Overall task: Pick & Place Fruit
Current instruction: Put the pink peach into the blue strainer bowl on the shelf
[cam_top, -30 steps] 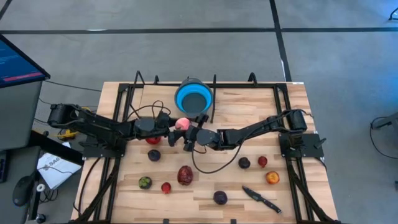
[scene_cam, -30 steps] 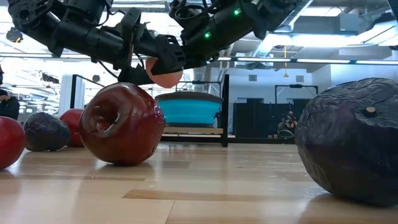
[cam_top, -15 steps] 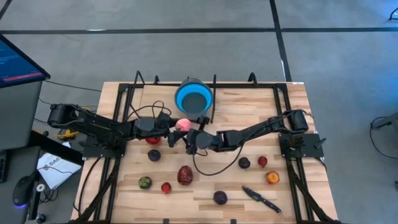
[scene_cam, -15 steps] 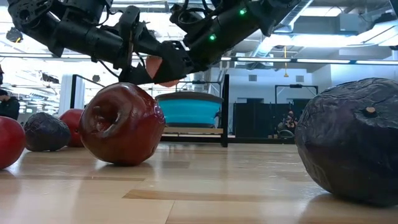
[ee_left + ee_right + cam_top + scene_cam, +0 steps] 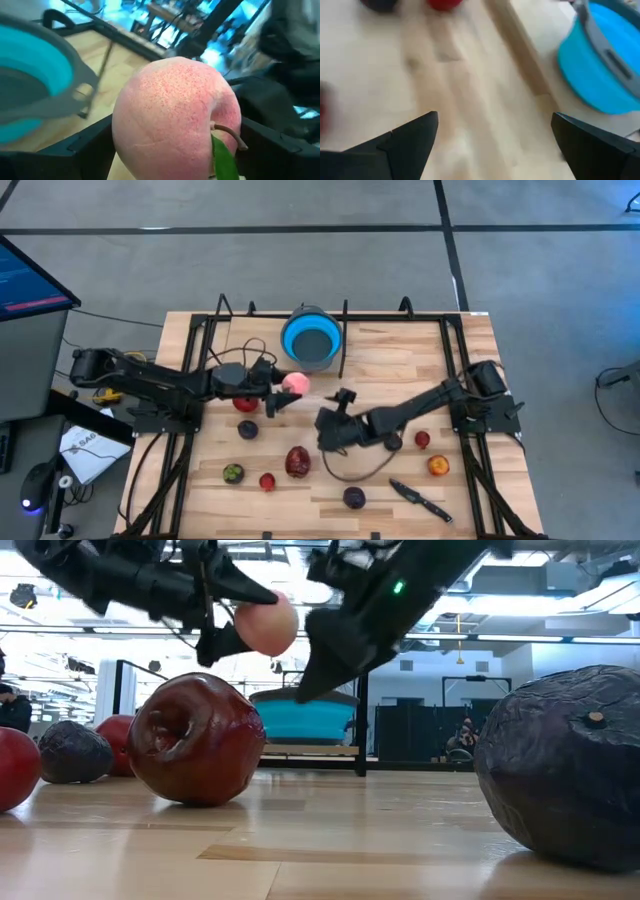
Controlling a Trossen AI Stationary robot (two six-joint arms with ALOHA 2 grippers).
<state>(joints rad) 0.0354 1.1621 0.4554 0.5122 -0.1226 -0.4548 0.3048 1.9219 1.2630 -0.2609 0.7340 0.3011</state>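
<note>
A grey concrete floor [image 5: 540, 270] crossed by dark lines surrounds a pale wooden worktop [image 5: 400, 360] edged with a black metal frame [image 5: 205, 340]. A monitor [image 5: 30, 280] stands off the worktop's left edge. Across the table, the low view shows a bright workshop with ceiling beams.

At the middle of the worktop's far edge sits a round blue bowl [image 5: 312, 337]. The left gripper [image 5: 285, 387] holds a pink fruit [image 5: 295, 382] in the air just short of the bowl, fingers clamped on its 2 sides. The right gripper [image 5: 328, 425] hangs empty near the centre, fingers spread wide.

Red and dark purple fruit [image 5: 298, 461] lie scattered toward the near edge, an orange fruit [image 5: 438, 466] toward the right edge. A black-handled knife [image 5: 420, 499] lies near the near-right corner.
</note>
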